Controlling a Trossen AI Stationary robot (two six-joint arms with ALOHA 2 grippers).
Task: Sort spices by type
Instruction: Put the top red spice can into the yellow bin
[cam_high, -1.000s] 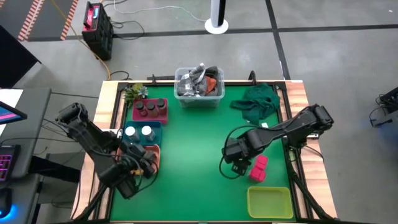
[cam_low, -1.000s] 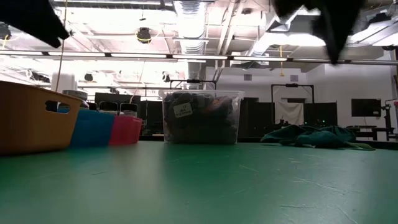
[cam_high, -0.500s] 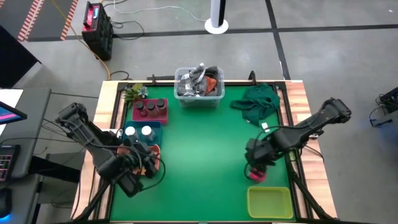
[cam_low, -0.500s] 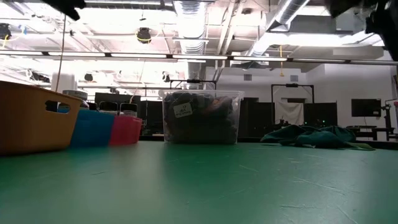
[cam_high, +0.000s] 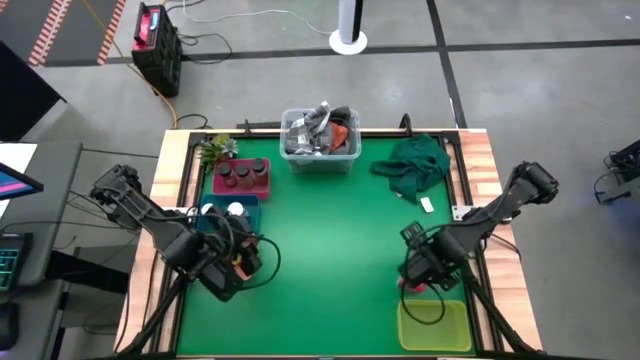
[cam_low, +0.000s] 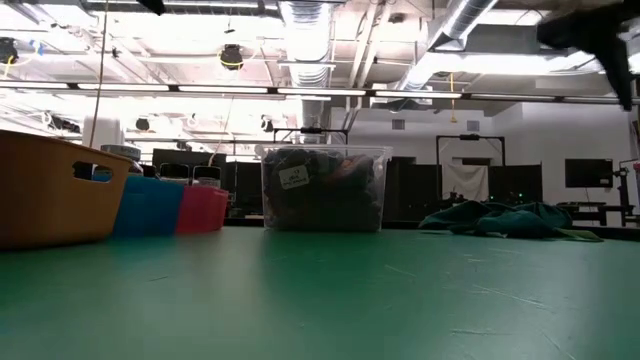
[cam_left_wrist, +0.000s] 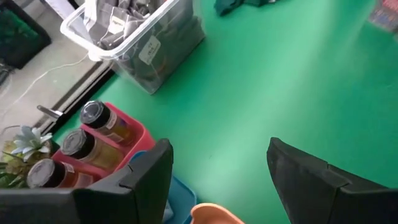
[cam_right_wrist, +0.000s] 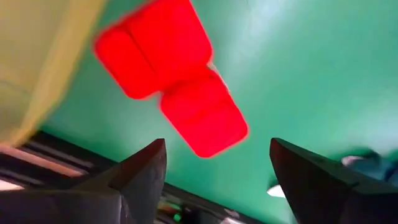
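Note:
My right gripper (cam_high: 424, 272) hangs open over the two bright pink blocks (cam_right_wrist: 171, 81), which lie side by side on the green mat next to the yellow tray (cam_right_wrist: 37, 62). In the high view only a sliver of the pink blocks (cam_high: 410, 287) shows under it. My left gripper (cam_high: 236, 266) is open above the orange tray (cam_left_wrist: 211, 214). Three dark round jars (cam_left_wrist: 81, 146) stand in the pink tray (cam_high: 241, 177). Two white-topped jars (cam_high: 222, 211) stand in the blue tray. The dark grey tins are hidden.
The clear bin of clutter (cam_high: 320, 140) stands at the far edge, with a green cloth (cam_high: 415, 165) to its right. The yellow tray (cam_high: 433, 325) sits at the near right corner. A small plant (cam_high: 215, 150) stands at the far left. Bare mat (cam_high: 330, 250) lies mid-table.
My right gripper has swung from mid-table toward the right and near edges and now hangs over the pink blocks. My left gripper has shifted a little toward the right, above the orange tray. The jars, trays and blocks have stayed where they were.

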